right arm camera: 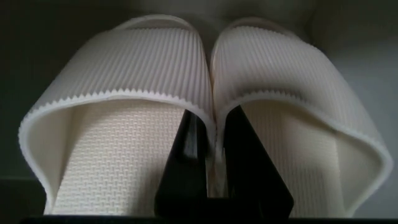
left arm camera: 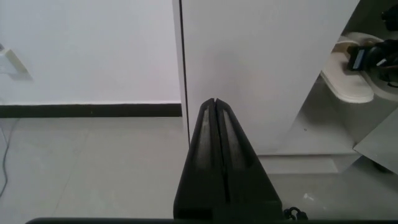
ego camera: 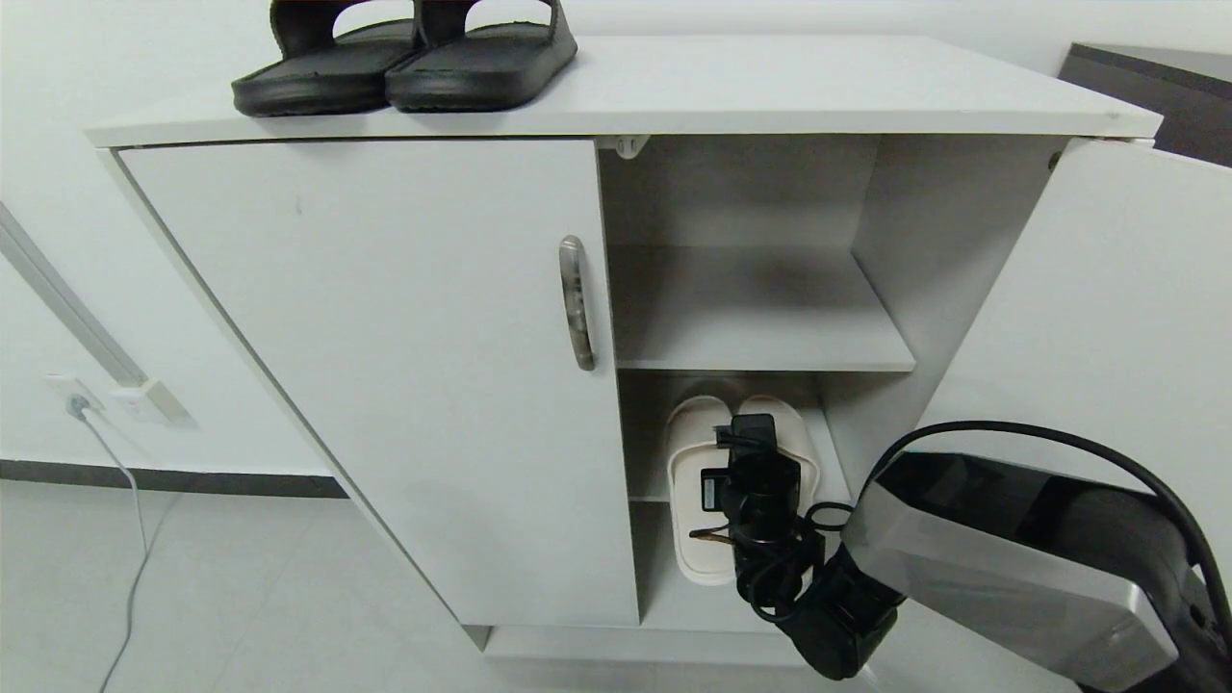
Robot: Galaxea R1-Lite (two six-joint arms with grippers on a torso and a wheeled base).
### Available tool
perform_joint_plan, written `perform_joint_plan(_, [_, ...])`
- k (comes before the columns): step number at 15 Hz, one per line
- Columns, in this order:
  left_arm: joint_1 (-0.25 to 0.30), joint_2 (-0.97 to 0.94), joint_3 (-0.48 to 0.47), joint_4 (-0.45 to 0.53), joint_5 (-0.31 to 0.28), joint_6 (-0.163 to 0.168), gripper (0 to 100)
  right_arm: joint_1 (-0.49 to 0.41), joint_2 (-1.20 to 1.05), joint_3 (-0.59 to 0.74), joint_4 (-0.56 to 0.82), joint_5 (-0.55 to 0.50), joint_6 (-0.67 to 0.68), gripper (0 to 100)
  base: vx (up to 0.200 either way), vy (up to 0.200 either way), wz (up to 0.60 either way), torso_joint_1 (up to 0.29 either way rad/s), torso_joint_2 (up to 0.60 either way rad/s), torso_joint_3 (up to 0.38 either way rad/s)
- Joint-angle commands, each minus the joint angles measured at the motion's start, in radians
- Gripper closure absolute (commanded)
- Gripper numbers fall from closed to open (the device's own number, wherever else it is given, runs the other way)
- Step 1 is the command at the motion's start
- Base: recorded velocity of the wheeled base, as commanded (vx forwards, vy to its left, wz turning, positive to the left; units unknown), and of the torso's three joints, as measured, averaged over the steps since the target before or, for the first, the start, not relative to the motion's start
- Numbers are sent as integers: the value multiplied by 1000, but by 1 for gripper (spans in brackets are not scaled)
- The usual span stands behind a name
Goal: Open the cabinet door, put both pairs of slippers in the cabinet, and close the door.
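The cabinet (ego camera: 818,91) fills the head view, its right door (ego camera: 1107,308) open. At upper left the black slippers (ego camera: 404,67) sit on its top. At lower centre the white slippers (ego camera: 688,500) lie in the lower compartment, their inner edges pinched by the right gripper (right arm camera: 212,143). The left gripper (left arm camera: 214,106) is pressed together, empty. The first pair is likely being placed; next comes letting go and backing out.

Black slippers (ego camera: 404,67), upper left of head frame: plain matt black was noted all over. Cabinet (ego camera: 366,366): plain white was recorded on door, top and shelves, greyed by shade inside. Door handle (ego camera: 576,303): brushed silver-grey. Cream slippers (right arm camera: 124,124): off-white was logged; straps were seen finely ribbed with scalloped edges, footbeds stamped with a small weave-like texture. Right gripper (right arm camera: 212,124) and left gripper (left arm camera: 214,109): black. Wall (left arm camera: 87,50) was noted white, skirting (left arm camera: 87,111) black, floor (left arm camera: 93,168) pale grey.
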Motion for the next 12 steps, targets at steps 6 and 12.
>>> perform_joint_plan(6, [1,2,0,0,2,-4,100,-67,82,-236,158,65,6,100,0,0,0,0,0,0])
perform_joint_plan(12, [1,2,0,0,2,-4,100,-109,158,-469,303,82,8,100,0,0,0,0,0,0])
